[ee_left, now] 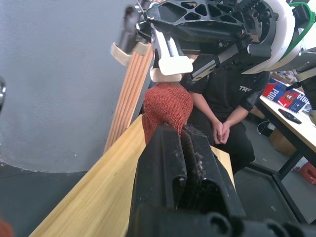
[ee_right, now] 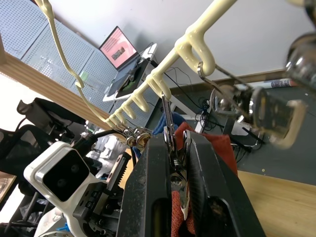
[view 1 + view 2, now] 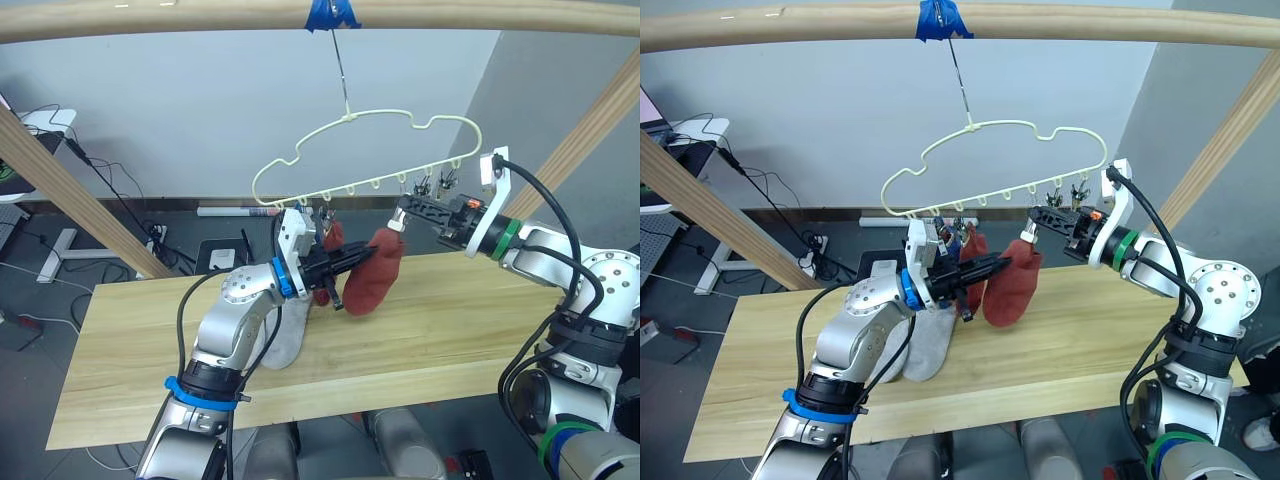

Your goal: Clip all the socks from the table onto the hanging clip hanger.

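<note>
The pale yellow clip hanger (image 3: 370,150) hangs by its hook from the top pole. My left gripper (image 3: 367,255) is shut on a rust red sock (image 3: 378,278) and holds it up just under the hanger's clips, above the table (image 3: 450,340). My right gripper (image 3: 403,213) is shut on a small metal clip (image 2: 170,129) directly over that sock's top edge. Another rust red sock (image 3: 332,238) hangs from a clip further left, with something blue beside it. A light grey sock (image 3: 288,335) lies on the table under my left arm.
Round wooden frame poles cross overhead (image 3: 200,20) and slant down at the left (image 3: 70,190) and right (image 3: 590,130). Blue tape (image 3: 330,12) holds the hook. A seated person (image 1: 224,98) is beyond the table's end. Cables lie on the floor behind.
</note>
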